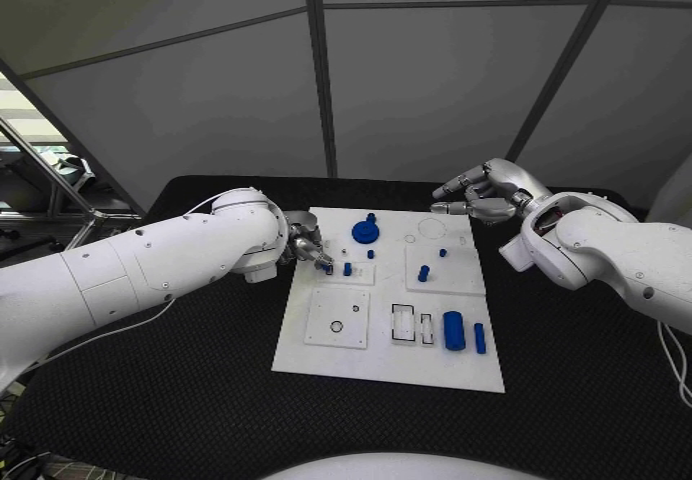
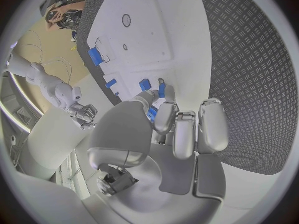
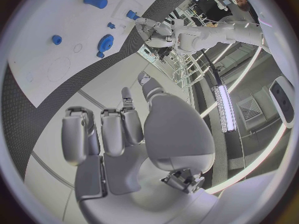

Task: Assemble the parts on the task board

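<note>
Head view | my left hand (image 1: 307,250) at 9 o'clock edge of task board (image 1: 361,365), fingertips curled at a small blue peg (image 1: 348,268); whether it is pinched I cannot tell | peg upright, touching or just beside fingers, left hand nearer | my right hand (image 1: 488,193) at 1 o'clock, loosely curled, holding nothing.

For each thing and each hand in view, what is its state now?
Left hand: at the board's left edge, fingertips at a small blue part.
Right hand: raised beyond the board's far right corner, fingers curled, holding nothing.
Blue disc: lying on the board.
Blue cylinder: lying flat.
Blue peg: standing upright.
</note>
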### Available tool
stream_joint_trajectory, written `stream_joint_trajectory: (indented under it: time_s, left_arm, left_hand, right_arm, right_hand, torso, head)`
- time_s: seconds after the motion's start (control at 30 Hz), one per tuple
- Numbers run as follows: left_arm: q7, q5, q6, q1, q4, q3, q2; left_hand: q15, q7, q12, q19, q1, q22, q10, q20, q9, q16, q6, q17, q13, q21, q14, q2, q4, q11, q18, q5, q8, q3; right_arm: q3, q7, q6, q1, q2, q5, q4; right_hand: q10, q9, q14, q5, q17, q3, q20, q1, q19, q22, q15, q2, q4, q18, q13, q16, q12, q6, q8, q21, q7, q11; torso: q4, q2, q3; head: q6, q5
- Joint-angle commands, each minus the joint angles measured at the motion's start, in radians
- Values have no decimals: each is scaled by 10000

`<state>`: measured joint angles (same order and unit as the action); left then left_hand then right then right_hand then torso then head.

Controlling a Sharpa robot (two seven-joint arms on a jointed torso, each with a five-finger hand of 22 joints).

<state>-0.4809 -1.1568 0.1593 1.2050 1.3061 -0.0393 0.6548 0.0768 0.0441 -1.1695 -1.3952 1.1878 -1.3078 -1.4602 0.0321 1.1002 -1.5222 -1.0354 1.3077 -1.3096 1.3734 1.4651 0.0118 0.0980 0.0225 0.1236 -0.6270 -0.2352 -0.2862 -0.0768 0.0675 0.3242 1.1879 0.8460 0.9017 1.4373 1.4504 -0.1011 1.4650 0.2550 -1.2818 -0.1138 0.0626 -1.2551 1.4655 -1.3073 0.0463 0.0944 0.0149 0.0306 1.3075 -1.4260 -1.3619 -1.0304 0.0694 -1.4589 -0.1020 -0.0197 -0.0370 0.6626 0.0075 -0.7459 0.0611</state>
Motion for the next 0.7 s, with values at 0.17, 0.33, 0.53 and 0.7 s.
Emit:
stream_joint_trajectory:
  time_s: [0.17, 0.33, 0.53, 0.7]
  left_arm:
    - [-181, -424, -161, -18, 39, -1, -29]
    - [-180, -441, -62, -25, 95, 0, -43]
    - [-194, -447, 88, -38, 172, 3, -54]
    - [-207, -448, 184, -43, 156, 12, -75]
  left_hand:
    - [74, -8, -37, -96, -143, -284, -44, -28, 100, -63, -66, 2245, -1346, 60, 947, -35, -1579, 51, -585, -292, -103, -1694]
    - [75, -9, -40, -102, -153, -292, -47, -29, 108, -72, -68, 2253, -1346, 66, 949, -38, -1581, 52, -587, -307, -109, -1698]
    - [76, -10, -35, -101, -159, -291, -47, -30, 112, -76, -70, 2257, -1344, 65, 950, -41, -1582, 52, -587, -314, -113, -1699]
    - [76, -12, -30, -105, -164, -298, -48, -31, 117, -83, -72, 2264, -1342, 70, 952, -42, -1584, 52, -588, -320, -116, -1703]
  right_arm:
    - [-8, 55, -72, 18, -9, -1, 6]
    - [-8, 56, -78, 18, -14, -2, 2]
    - [-8, 60, -86, 17, -25, -1, -4]
    - [-7, 59, -91, 17, -28, -1, -8]
  right_hand:
    - [-39, -12, 464, 48, -11, 1, -52, 47, 48, -523, 73, -17, 17, 150, 328, 22, 32, -22, -46, 55, -18, -4]
    - [-39, -12, 464, 49, -10, 0, -52, 49, 49, -525, 74, -19, 17, 150, 328, 23, 32, -22, -46, 54, -18, -5]
    - [-38, -12, 464, 49, -9, -1, -52, 50, 51, -528, 74, -22, 17, 149, 329, 24, 31, -22, -45, 53, -18, -5]
    - [-38, -12, 465, 49, -11, -1, -52, 50, 51, -529, 74, -22, 17, 149, 330, 23, 30, -22, -45, 52, -18, -5]
  torso:
    - [-2, -10, 2]
    - [-12, -9, 7]
    - [-9, -11, 5]
    - [-7, -13, 10]
  head:
    - [-32, -19]
    - [-51, -32]
    - [-40, -29]
    - [-45, -27]
